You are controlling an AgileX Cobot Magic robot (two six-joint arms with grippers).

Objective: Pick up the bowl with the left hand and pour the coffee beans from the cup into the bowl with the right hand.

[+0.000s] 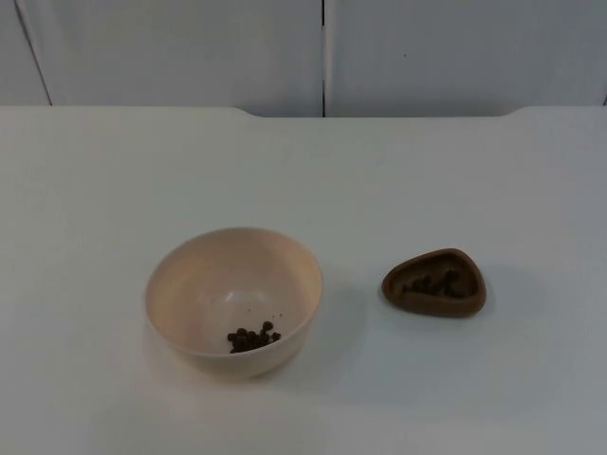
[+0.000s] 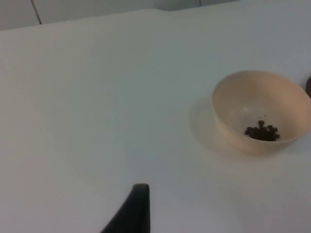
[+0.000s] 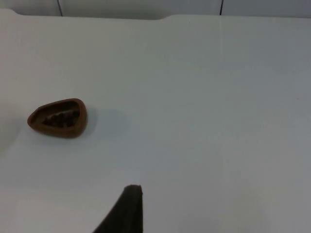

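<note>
Well apart on the white desk [image 1: 95, 190], round cream bowl [image 1: 233, 300] left, brown teardrop cup [image 1: 435, 282] right; hands' spread: cannot tell.

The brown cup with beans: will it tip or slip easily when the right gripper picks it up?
The cup looks low and wide, so it probably will not tip. Its rounded, smooth-looking wall may slip between fingers. It is open on top, so the beans could spill if tilted early.
</note>
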